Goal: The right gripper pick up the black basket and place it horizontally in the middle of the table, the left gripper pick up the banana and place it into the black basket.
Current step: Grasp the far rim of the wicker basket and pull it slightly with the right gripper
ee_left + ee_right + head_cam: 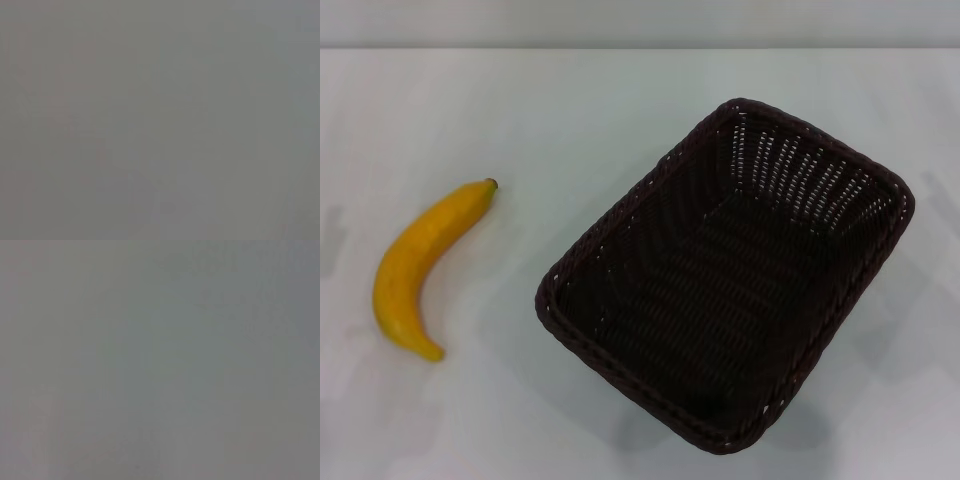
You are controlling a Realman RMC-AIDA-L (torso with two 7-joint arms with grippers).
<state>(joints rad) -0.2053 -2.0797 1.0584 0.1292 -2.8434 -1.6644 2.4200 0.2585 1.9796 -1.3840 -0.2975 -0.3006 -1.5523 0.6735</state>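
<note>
Basket (pixel 725 280), dark woven wicker, sits skewed on the white counter (pixel 570 110) at my right, open side up. I see the yellow banana (pixel 420 265) lying well apart on its left, stem pointing away from me. Neither hand shows in any view, so I cannot tell their state.

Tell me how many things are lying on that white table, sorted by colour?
Yellow: 1, the banana, lying on the robot's left side of the table.
Black: 1, the woven black basket, empty, set at a slant on the right side.
Total: 2.
Neither robot arm shows in any view.
</note>
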